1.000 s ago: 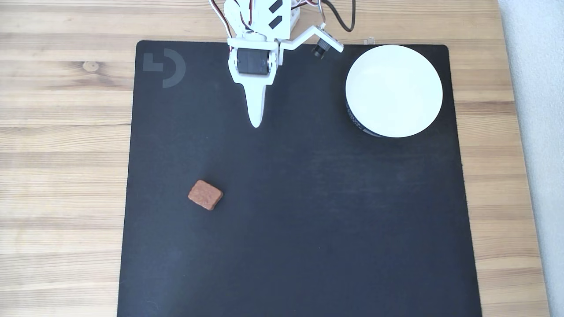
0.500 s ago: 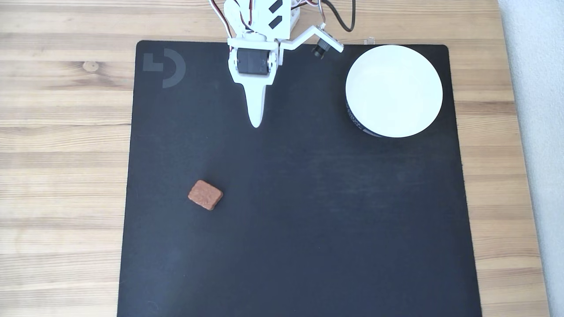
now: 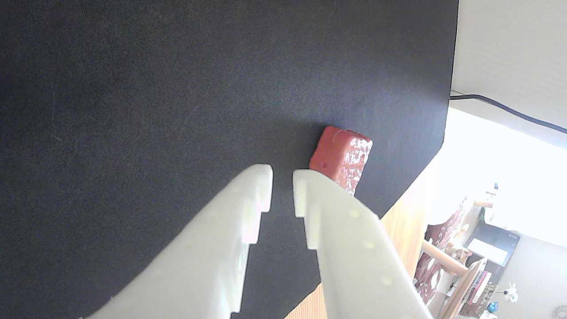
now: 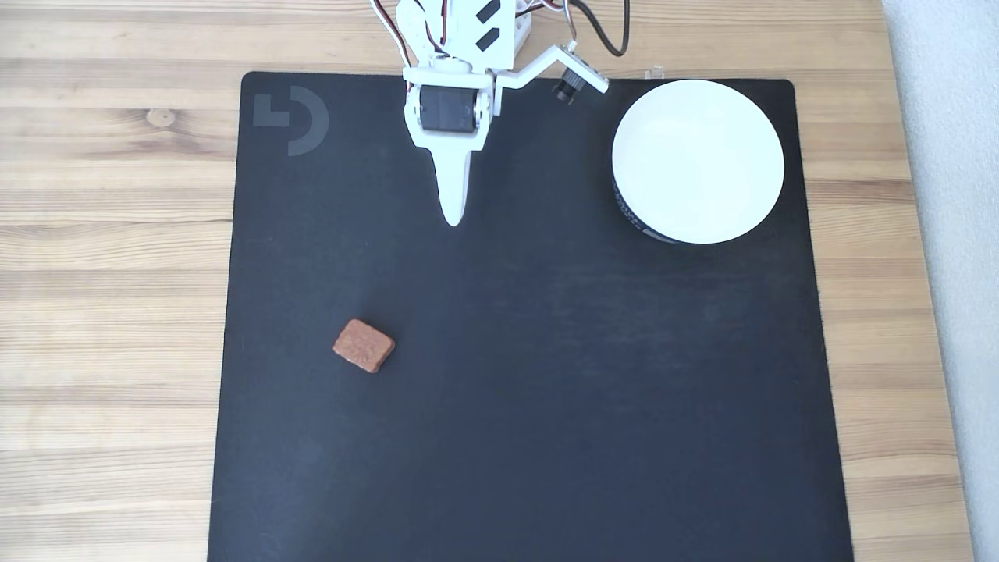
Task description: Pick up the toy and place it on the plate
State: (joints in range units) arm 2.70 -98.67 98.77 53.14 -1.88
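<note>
1. I see my gripper (image 4: pixel 453 218) near the top edge of the black mat (image 4: pixel 546 390), pointing down the mat in the fixed view. In the wrist view the gripper (image 3: pixel 282 177) has its two white plastic fingers (image 3: pixel 248 195) nearly together, with a narrow gap and nothing between them.
2. The toy (image 4: pixel 364 345) lies flat on the mat, well apart from the gripper and toward the mat's left edge. It is a small reddish-brown block with rounded corners and a speckled, glossy face (image 3: pixel 343 157).
3. The mat is matte fabric with a grey logo (image 4: pixel 293 119) in one corner, laid on a wooden table (image 4: pixel 109 234).
4. The plate (image 4: pixel 698 161), round, white and smooth, sits in the mat's top right corner; I see nothing in it.
</note>
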